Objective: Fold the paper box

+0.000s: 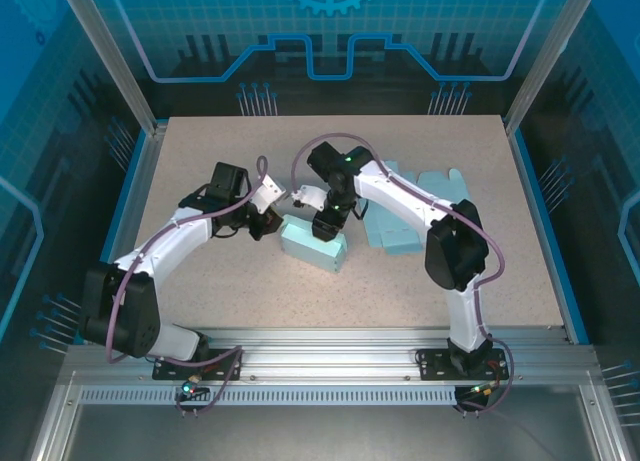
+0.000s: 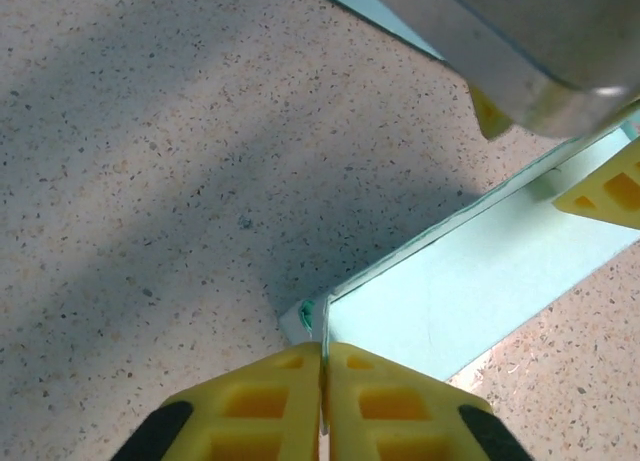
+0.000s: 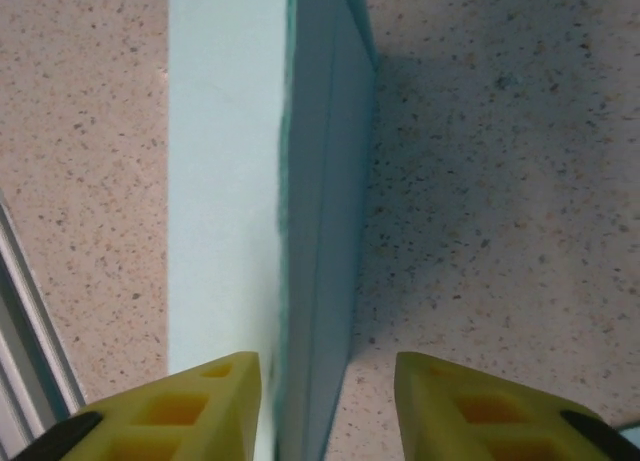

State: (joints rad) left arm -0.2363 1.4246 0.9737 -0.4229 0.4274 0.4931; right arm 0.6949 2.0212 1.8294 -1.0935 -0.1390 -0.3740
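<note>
Tabletop (image 1: 250,291): left jaws tight on box (image 1: 313,243)

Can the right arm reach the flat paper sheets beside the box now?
Probably yes: the flat sheets lie just right of the right gripper, whose jaws stand open astride a wall of the box.

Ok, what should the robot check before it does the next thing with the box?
1. The left gripper is shut on an edge of the paper box: ok.
2. The right gripper is open, its fingers either side of a box wall: ok.
3. Box sits on the table: ok.
4. Spare flat sheets lie clear of the box: ok.
5. Every flap folded in: cannot tell.
</note>
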